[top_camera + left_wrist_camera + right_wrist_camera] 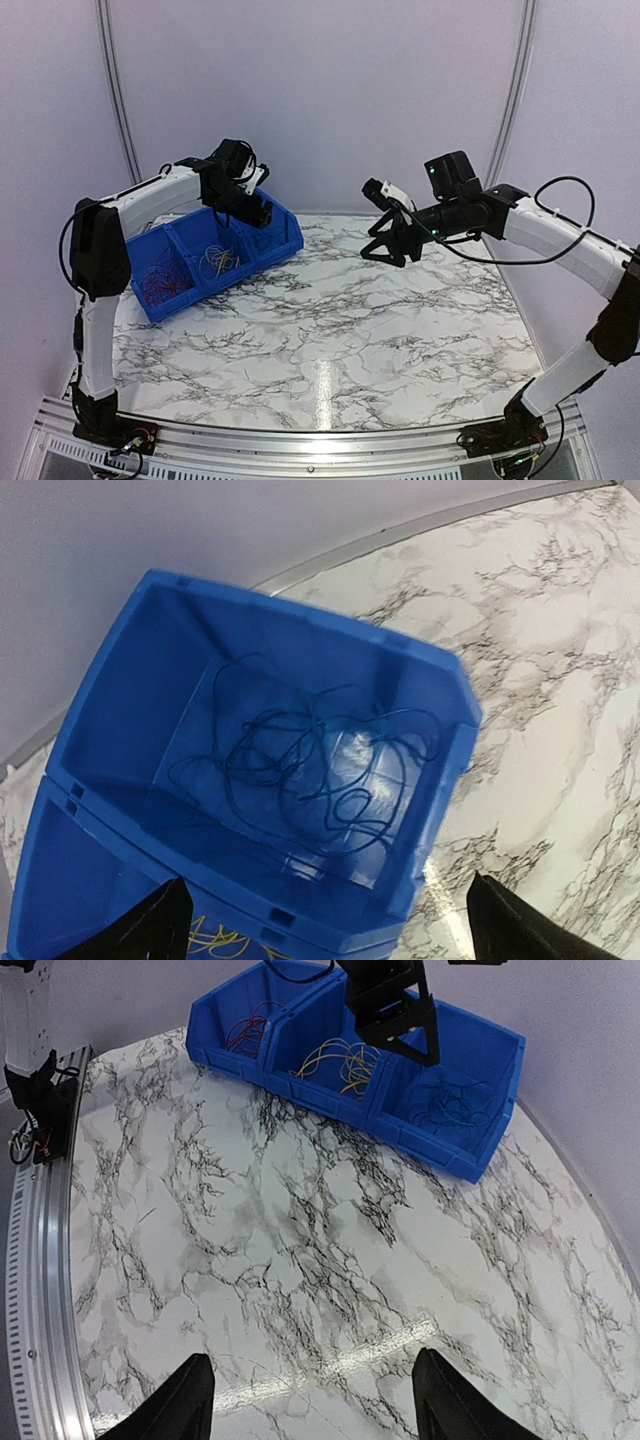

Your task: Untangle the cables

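The cables lie sorted in a blue three-compartment bin [285, 243]. Red wires [165, 282] fill the left compartment, yellow wires [220, 260] the middle, and blue wires [320, 765] the right one. In the right wrist view the red wires [250, 1030], yellow wires [340, 1065] and blue wires [450, 1105] all show. My left gripper [255, 212] hovers over the right compartment, open and empty; it also shows in the left wrist view [325, 925]. My right gripper [388, 245] is open and empty, held above the table's far middle; it also shows in its own wrist view [310, 1400].
The marble table [340, 330] holds nothing else in view. A metal rail [300, 440] runs along the near edge. Lilac walls close the back and sides. The bin [470, 1160] sits at the far left corner.
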### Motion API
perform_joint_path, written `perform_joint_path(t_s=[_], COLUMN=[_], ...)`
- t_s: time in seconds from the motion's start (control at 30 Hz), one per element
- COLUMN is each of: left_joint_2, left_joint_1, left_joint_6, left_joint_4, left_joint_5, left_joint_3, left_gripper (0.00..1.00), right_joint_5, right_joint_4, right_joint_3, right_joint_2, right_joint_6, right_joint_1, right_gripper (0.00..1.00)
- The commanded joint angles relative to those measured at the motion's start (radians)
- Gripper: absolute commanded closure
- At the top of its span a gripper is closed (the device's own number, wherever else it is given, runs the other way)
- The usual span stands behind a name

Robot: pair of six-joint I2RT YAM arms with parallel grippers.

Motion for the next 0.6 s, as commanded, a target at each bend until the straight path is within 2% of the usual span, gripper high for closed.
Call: perform_joint_path(t_s=[0.0, 0.13, 0.23, 0.33, 0.4, 0.5, 0.57], left_joint_2=[-0.116, -0.158, -0.238, -0.368, -0.465, -0.61, -0.687], left_joint_1=[-0.06, -0.071, -0.077, -0.084, -0.091, -0.102, -0.106], left_joint_6=[0.06, -0.06, -0.161, -0.218, -0.238, -0.26, -0.268], left_joint_4=[0.2, 0.203, 0.204, 0.233, 0.311, 0.454, 0.53], left_joint_5=[-0.179, -0.229, -0.181, -0.107, -0.068, -0.019, -0.004], left_joint_3=[-0.038, -0.051, -0.135, -0.286, -0.424, -0.666, -0.776], left_gripper=[0.01, 0.01, 0.01, 0.01, 0.01, 0.01, 0.01], right_joint_5=[0.026, 0.108, 0.114, 0.144, 0.303, 0.46, 0.45], right_joint_4=[0.007, 0.109, 0.196, 0.313, 0.407, 0.494, 0.538], right_joint_3=[-0.028, -0.107, -0.152, -0.222, -0.269, -0.321, -0.362], right_joint_2=[-0.031, -0.1, -0.157, -0.217, -0.232, -0.224, -0.224], right_joint_6=[-0.006, 0.035, 0.083, 0.127, 0.197, 0.275, 0.275], right_joint_1=[-0.012, -0.075, -0.162, -0.238, -0.25, -0.252, -0.252], right_gripper=[0.32, 0.26, 0.21, 0.17, 0.11, 0.1, 0.11])
